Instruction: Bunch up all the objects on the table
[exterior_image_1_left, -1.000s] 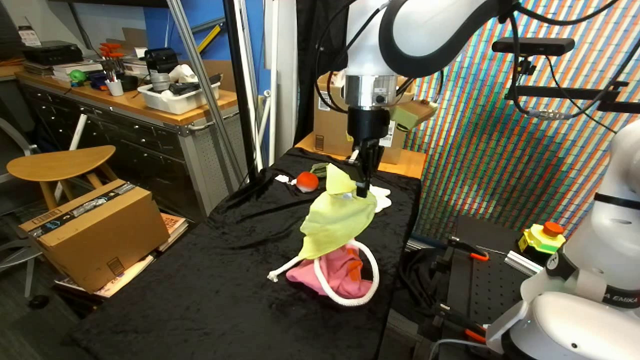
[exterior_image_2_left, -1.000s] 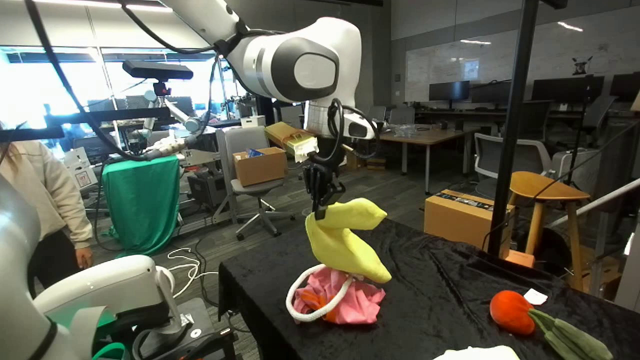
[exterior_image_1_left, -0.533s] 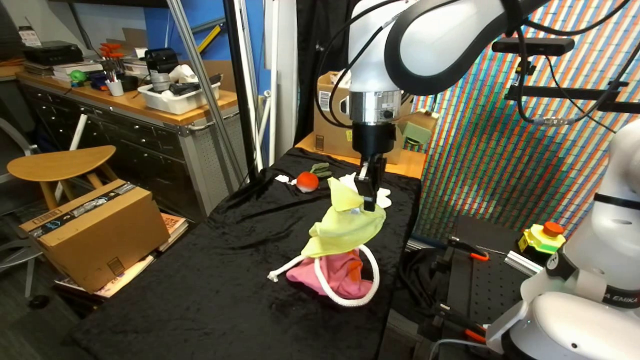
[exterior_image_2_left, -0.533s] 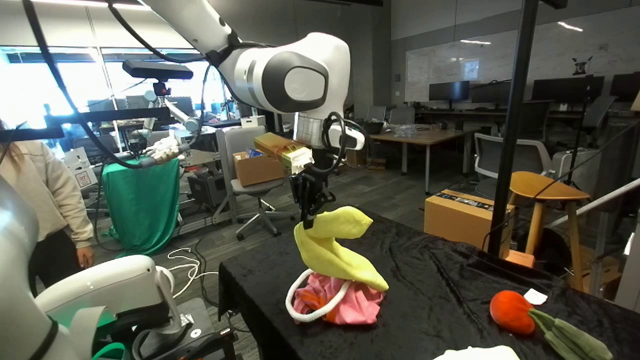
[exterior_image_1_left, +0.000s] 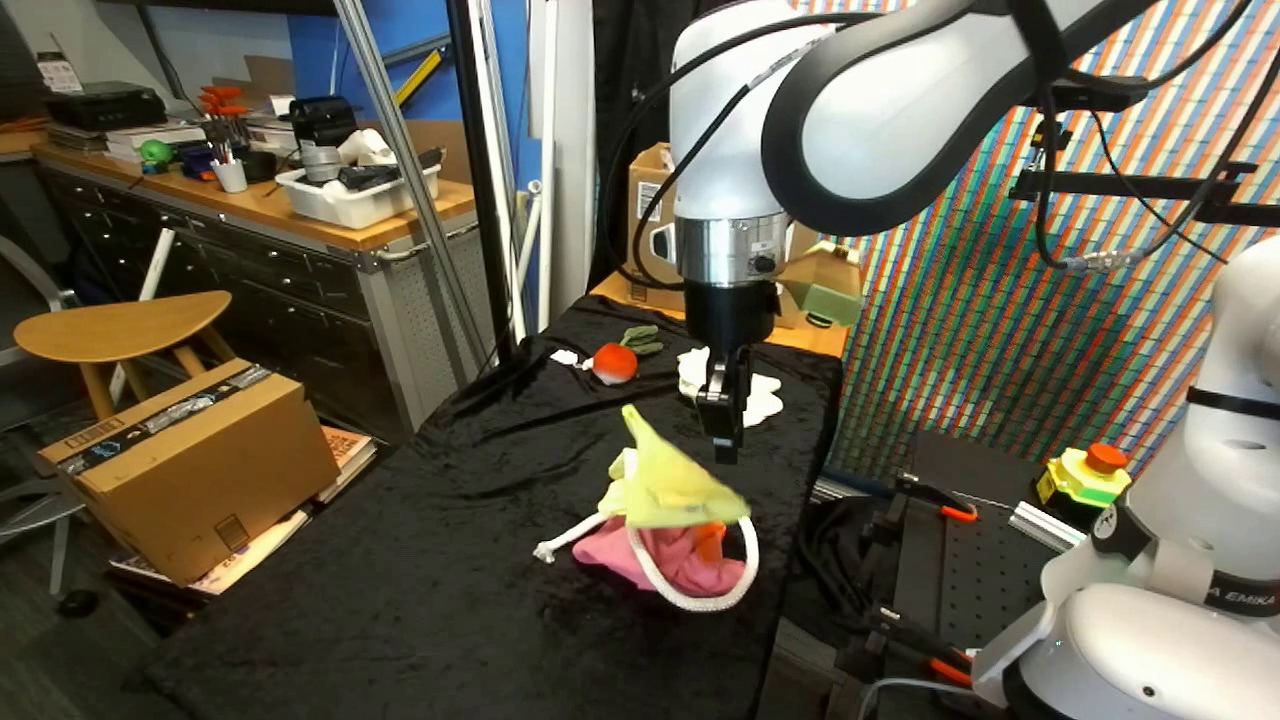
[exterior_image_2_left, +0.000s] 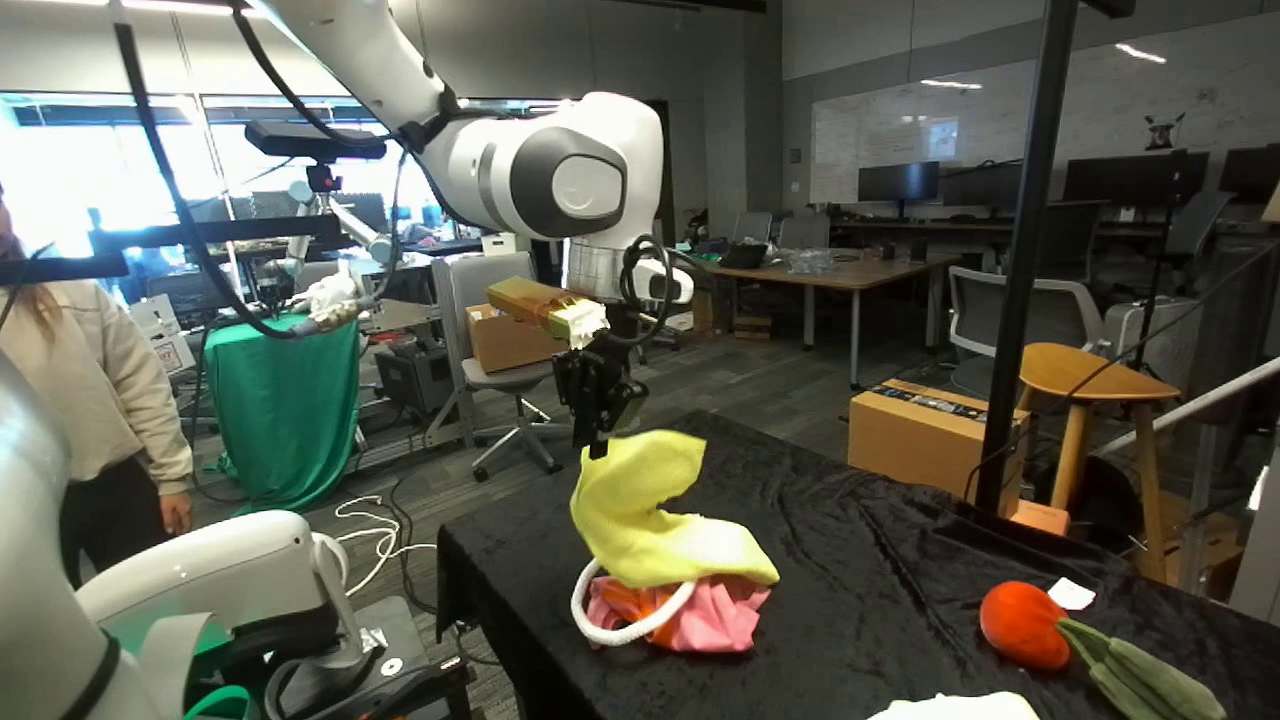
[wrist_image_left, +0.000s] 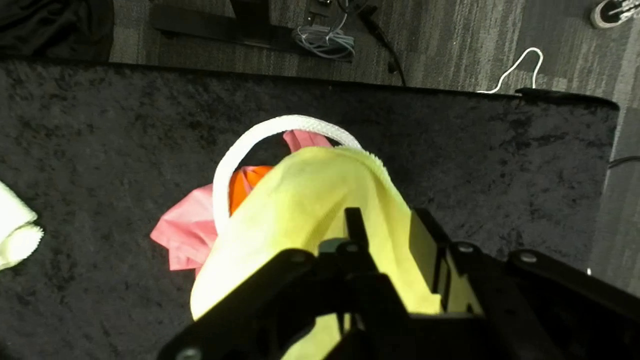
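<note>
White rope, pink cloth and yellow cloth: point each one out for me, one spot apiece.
White rope (wrist_image_left: 254, 137), in the wrist view: on the curve of its loop.
Pink cloth (exterior_image_2_left: 718, 615), in an exterior view: on its crumpled folds.
Yellow cloth (exterior_image_2_left: 655, 545), in an exterior view: on its broad lower part.

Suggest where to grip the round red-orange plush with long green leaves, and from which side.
I'd pinch across the long green leaves from above, near the round red-orange body. They lie stretched out on the black fabric-draped table and look narrower than the body, whose rounded sides might slip out of the jaws.
</note>
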